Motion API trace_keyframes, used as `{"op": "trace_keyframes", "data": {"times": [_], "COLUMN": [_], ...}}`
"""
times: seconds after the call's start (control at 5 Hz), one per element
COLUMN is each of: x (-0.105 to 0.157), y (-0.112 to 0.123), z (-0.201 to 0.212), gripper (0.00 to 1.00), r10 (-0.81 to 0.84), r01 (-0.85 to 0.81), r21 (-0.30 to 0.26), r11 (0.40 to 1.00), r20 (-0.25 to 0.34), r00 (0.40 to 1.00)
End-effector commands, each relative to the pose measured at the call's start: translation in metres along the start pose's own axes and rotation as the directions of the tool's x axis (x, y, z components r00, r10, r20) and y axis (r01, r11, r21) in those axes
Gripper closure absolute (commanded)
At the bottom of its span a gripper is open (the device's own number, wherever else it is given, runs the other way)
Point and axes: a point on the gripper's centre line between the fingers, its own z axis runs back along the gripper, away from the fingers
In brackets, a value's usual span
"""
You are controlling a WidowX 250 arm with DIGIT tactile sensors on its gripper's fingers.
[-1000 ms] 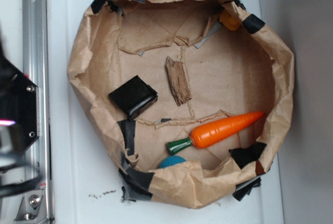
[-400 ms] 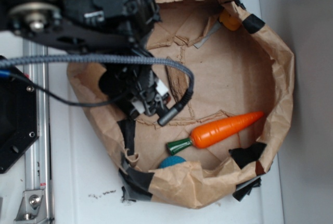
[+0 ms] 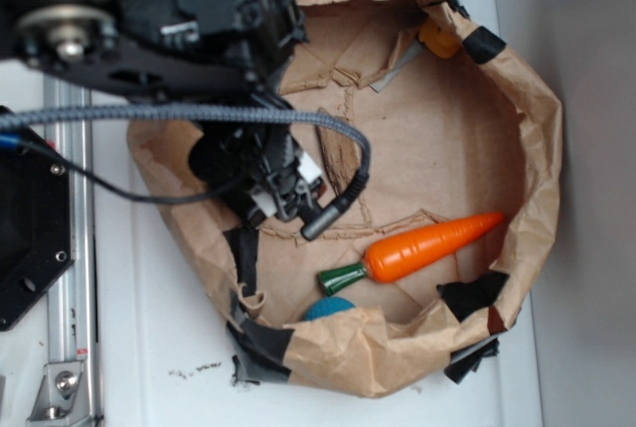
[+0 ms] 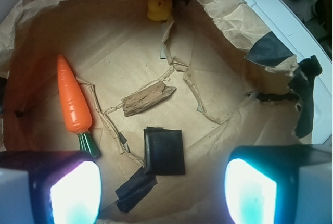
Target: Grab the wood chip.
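Brown paper enclosure (image 3: 537,149), crumpled walls patched with black tape, standing on a white surface (image 3: 149,348); its floor is flat brown paper with torn strips laid across it. Wood chip (image 4: 148,99): rough brown sliver with ragged grain, lying flat near the centre of the wrist view, long axis tilted up toward the right, free of contact with anything but the floor; in the exterior view only part of it (image 3: 343,154) shows, just right of the arm. Black square block (image 4: 164,151): below the chip in the wrist view, near it but apart. Orange carrot (image 4: 73,101): green stem end downward, at the left of the wrist view, well apart from the chip; in the exterior view it lies at lower centre-right (image 3: 432,246). Yellow duck-like toy (image 4: 158,9): top centre of the wrist view, against the far wall. Blue round object (image 3: 328,308): partly hidden behind the near wall, lower centre of the exterior view. Gripper (image 4: 164,193): two fingertips with lit pads at the lower left and lower right corners of the wrist view, spread wide, nothing between them, held above the floor with the block and chip lying ahead of the gap. Black arm (image 3: 199,40) fills the upper left of the exterior view.
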Motion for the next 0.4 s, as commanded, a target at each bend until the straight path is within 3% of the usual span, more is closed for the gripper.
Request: {"op": "trace_keyframes", "data": {"times": [0.0, 0.2], "x": [0.043, 0.054], "y": [-0.012, -0.008], "z": [-0.052, -0.072], "gripper": [0.0, 0.0], "r10": [0.189, 0.294], "r01": [-0.19, -0.301], "r21": [-0.008, 0.002], "r11": [0.982, 0.954], "r20": [0.108, 0.199], "r00": [0.976, 0.935]}}
